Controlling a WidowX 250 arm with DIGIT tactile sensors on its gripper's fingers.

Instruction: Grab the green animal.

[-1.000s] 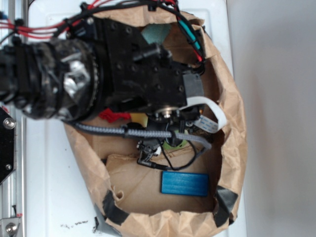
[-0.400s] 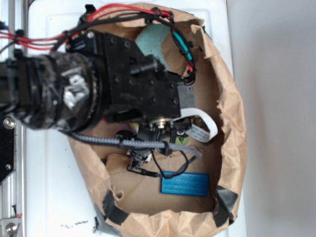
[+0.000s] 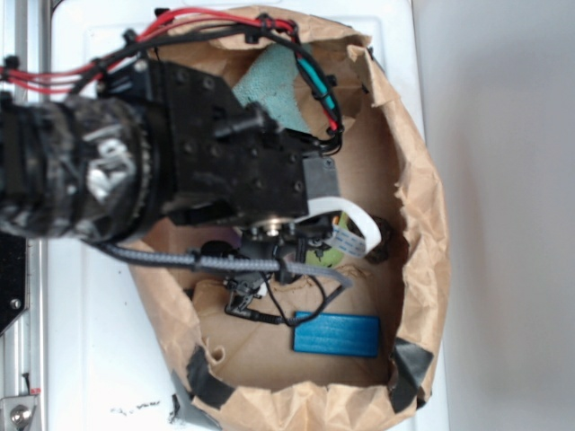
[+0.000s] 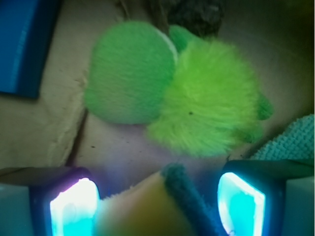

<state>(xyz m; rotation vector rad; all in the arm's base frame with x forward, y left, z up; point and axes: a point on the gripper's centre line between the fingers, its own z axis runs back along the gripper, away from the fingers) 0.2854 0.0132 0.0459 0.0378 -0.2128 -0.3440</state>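
The green animal (image 4: 197, 105) lies on the brown paper in the middle of the wrist view, a smooth round green ball to the left and its fuzzy lime body to the right. My gripper (image 4: 157, 194) is open above the bag floor, its two glowing pads (image 4: 74, 209) wide apart at the bottom of that view, just short of the toy. A corner of the yellow sponge (image 4: 142, 211) with a teal edge sits between the jaws. In the exterior view only a sliver of the green animal (image 3: 325, 255) shows under the arm; the fingers are hidden there.
Everything sits inside a brown paper bag (image 3: 422, 224) with raised walls. A blue block (image 3: 335, 334) lies near the front; it also shows in the wrist view (image 4: 22, 44). A teal fuzzy cloth (image 3: 274, 79) lies at the back. A dark object (image 3: 388, 239) sits at the right.
The arm has shifted left and slightly down in the exterior view, uncovering more of the teal cloth and the dark object at the right.
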